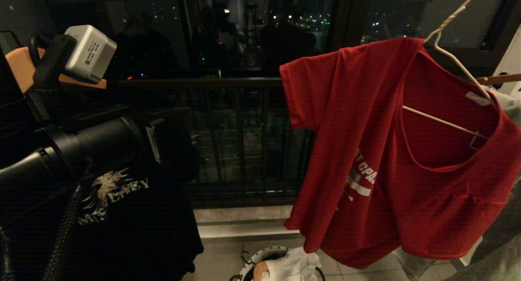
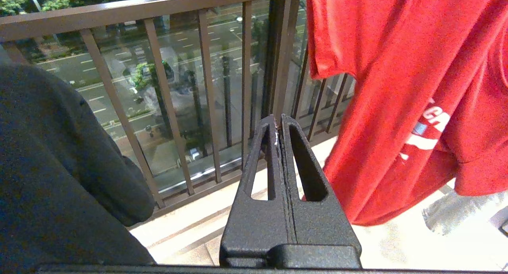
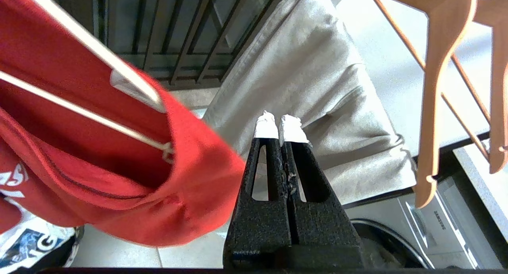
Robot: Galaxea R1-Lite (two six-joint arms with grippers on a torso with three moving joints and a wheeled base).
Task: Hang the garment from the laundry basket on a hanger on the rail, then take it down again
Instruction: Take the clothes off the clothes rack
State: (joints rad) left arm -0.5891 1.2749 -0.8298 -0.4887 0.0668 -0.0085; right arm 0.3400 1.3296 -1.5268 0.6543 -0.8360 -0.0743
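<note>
A: Where is the red T-shirt (image 1: pixel 390 150)?

B: It hangs crookedly on the white wire hanger (image 1: pixel 452 57), just beside the right gripper (image 3: pixel 281 125). The left gripper (image 2: pixel 278 123) sits farther off. Both have fingers pressed together, holding nothing.

A: What is hidden?

B: The hanger's hook runs out of view, so its hold on the rail is unclear. The laundry basket (image 1: pixel 260 256) is cut off.
</note>
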